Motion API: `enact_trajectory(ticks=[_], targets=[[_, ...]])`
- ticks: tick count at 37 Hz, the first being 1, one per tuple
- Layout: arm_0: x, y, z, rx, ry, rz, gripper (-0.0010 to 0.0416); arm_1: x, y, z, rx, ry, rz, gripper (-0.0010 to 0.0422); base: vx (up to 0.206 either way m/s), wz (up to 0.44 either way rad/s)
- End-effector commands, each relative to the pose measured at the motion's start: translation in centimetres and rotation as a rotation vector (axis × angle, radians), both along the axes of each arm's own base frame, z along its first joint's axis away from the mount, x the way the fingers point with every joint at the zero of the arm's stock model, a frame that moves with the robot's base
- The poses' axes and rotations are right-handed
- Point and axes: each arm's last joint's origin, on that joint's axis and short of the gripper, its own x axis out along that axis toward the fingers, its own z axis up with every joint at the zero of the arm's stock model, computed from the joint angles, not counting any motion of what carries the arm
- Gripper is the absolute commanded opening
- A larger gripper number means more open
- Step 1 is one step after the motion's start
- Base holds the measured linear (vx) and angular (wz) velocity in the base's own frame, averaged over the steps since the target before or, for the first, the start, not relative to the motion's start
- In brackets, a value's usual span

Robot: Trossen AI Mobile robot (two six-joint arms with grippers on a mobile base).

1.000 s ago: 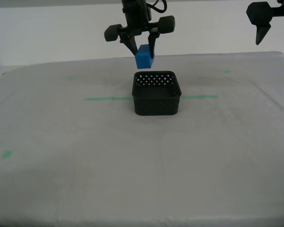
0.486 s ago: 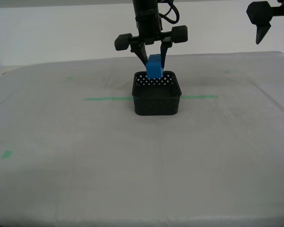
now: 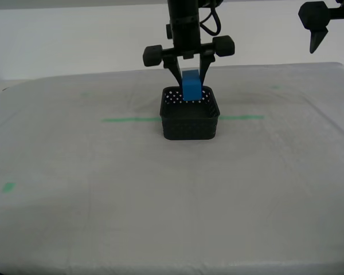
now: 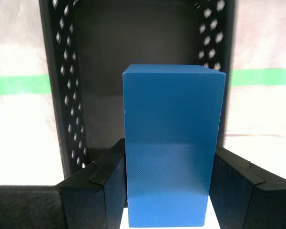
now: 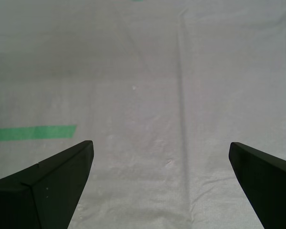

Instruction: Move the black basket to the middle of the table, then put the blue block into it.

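Second end effector (image 3: 188,73) | clamps blue block (image 3: 191,86) | over, perhaps inside, black basket (image 3: 190,121)

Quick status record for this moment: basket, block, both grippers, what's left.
black basket: upright on the table, across the green tape line
blue block: clamped upright in my second gripper, above the basket's opening, lower end near the rim
my first gripper: open, empty, over bare cloth
remaining: lower and release the block
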Motion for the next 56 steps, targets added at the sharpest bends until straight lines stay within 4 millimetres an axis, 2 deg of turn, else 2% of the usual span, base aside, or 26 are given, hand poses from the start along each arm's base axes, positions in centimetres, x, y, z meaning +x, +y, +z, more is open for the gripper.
enact_trajectory(ticks=[1, 6, 11, 31, 35, 40, 43, 46, 56], targets=[[0.0, 0.0, 0.0, -0.002, -0.003, 0.000, 0.0399, -0.2, 0.1, -0.8, 0.017, 0.025, 0.004, 0.0000, 0.000, 0.000], [0.0, 0.0, 0.0, -0.002, -0.006, 0.000, 0.0399, -0.5, 0.3, -1.7, 0.034, 0.060, 0.001, 0.0015, 0.000, 0.000], [0.1, 0.0, 0.0, -0.002, -0.009, 0.000, 0.0398, -0.6, 0.4, -2.1, 0.045, 0.068, -0.014, 0.0070, 0.000, 0.000], [0.1, 0.0, 0.0, -0.002, -0.013, 0.000, 0.0399, -0.1, 0.1, -2.0, 0.032, -0.012, -0.122, 0.0412, 0.000, 0.000], [0.1, 0.0, 0.1, -0.002, -0.014, 0.000, 0.0399, 0.0, 0.1, -2.0, 0.012, -0.002, -0.125, 0.0379, 0.000, 0.000], [0.1, 0.0, 0.1, -0.002, -0.014, 0.000, 0.0398, 0.2, 0.0, -2.0, 0.015, -0.031, -0.134, 0.0408, 0.000, 0.000], [0.1, 0.0, 0.1, -0.002, -0.014, 0.000, 0.0399, 0.3, 0.0, -1.9, 0.014, -0.045, -0.152, 0.0394, 0.000, 0.000], [0.1, 0.0, 0.1, -0.002, -0.014, 0.000, 0.0399, 0.4, 0.0, -1.9, 0.017, -0.052, -0.160, 0.0406, 0.000, 0.000], [0.1, 0.0, 0.1, -0.002, -0.015, 0.000, 0.0398, 0.5, 0.2, -1.8, 0.019, -0.063, -0.192, 0.0402, 0.000, 0.000]])
